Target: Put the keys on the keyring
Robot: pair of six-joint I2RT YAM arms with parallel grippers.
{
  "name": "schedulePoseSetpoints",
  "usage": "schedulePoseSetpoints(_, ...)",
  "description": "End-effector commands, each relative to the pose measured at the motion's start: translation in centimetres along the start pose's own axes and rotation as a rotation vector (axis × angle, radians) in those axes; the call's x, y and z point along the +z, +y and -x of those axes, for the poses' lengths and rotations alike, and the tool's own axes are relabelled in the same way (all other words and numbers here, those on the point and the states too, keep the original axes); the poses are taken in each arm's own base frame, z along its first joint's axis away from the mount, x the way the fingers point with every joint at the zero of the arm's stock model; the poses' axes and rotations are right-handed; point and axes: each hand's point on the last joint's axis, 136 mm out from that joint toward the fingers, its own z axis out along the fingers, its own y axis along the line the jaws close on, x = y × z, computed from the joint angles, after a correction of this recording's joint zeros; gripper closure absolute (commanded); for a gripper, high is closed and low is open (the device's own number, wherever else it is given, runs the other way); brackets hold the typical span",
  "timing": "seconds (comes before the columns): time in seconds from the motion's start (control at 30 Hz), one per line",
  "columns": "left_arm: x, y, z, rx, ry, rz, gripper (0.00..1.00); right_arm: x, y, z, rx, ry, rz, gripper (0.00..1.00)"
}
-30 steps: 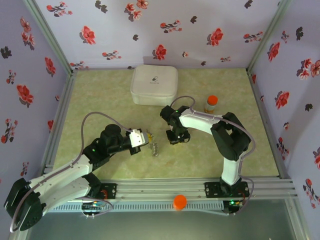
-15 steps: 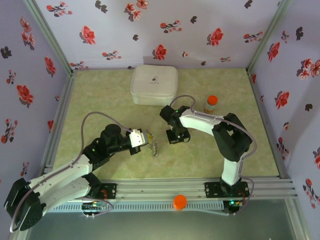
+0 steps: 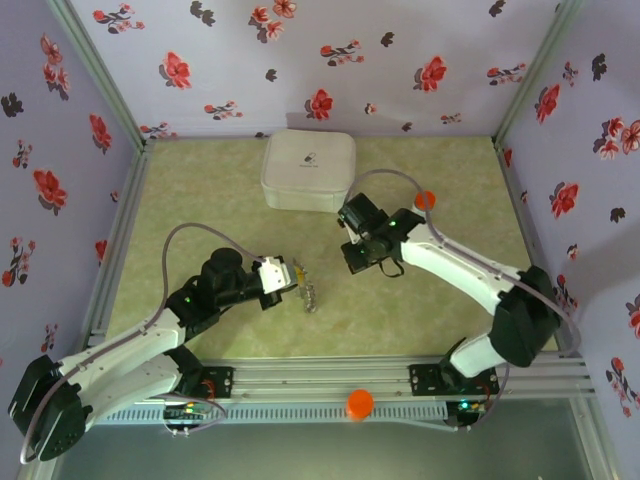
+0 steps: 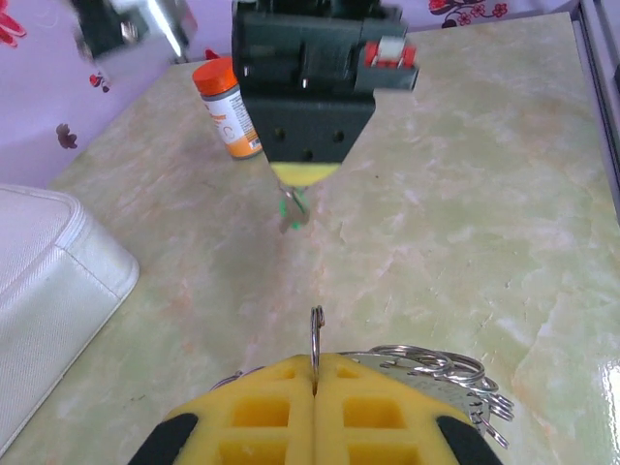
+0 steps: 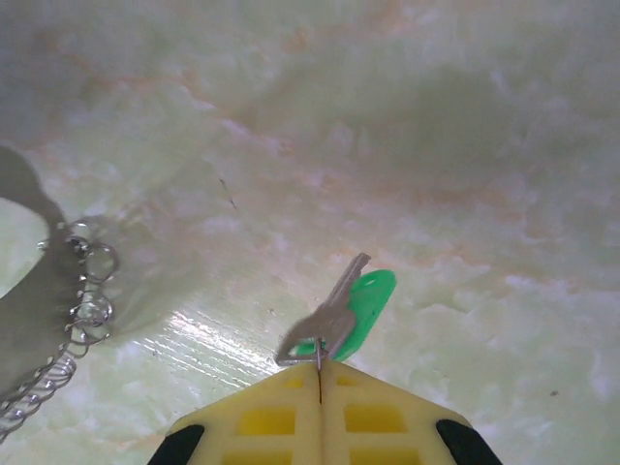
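The left gripper [image 4: 314,378] pinches the upright keyring [image 4: 315,331] at its fingertips and faces the right gripper [image 5: 320,373], which clamps the green-tagged key [image 5: 339,312] between its pads, well ahead of the ring; threading appears not yet begun.

Shiny metal keyring [image 4: 316,334], silver metal key [image 5: 334,317] with smooth green plastic tag [image 5: 366,298], glossy marbled table [image 5: 465,174].

White-black arms [image 3: 455,268]; yellow fingers [image 4: 262,417]; grey cables [image 3: 195,228]
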Motion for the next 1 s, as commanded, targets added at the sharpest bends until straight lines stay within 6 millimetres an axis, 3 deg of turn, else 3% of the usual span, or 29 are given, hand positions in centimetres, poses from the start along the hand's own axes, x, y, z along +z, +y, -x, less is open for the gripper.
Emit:
schedulePoseSetpoints(0.0, -0.3, 1.0, 2.4, -0.014, -0.070, 0.038, 1.00, -1.9, 1.0, 1.0, -0.124, -0.105, 0.057, 1.00)
schedulePoseSetpoints(0.23, -0.4, 1.4, 3.5, -0.080, -0.103, 0.044, 1.00, -5.5, 3.5, 1.9, -0.257, -0.258, 0.214, 1.00)
schedulePoseSetpoints(0.47, -0.4, 1.6, 4.6, -0.125, -0.157, 0.045, 1.00, -7.3, 5.9, 2.1, -0.309, -0.299, 0.348, 1.00)
schedulePoseSetpoints(0.97, 0.3, 1.5, 4.4, -0.199, -0.150, 0.016, 1.00, -8.0, 9.8, 2.0, -0.419, -0.298, 0.531, 1.00)
